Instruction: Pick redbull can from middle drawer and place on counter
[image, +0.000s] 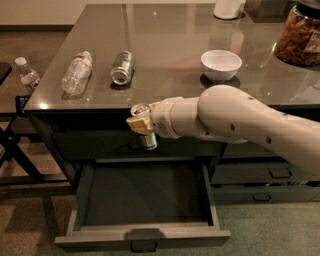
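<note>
camera view | we find the redbull can (148, 142) upright inside the gripper (139, 124), just before the front edge of the counter (165, 40) | can: slim, silver top, silvery body | gripper clamped around the can's middle, holding it clear above the middle drawer (142, 234), which stands open under the counter

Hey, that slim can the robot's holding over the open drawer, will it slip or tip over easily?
Probably tippy: the redbull can is slim and tall, so it could topple when set on the glossy counter. Its smooth metal may slip in the gripper, which clamps it above the middle drawer.
</note>
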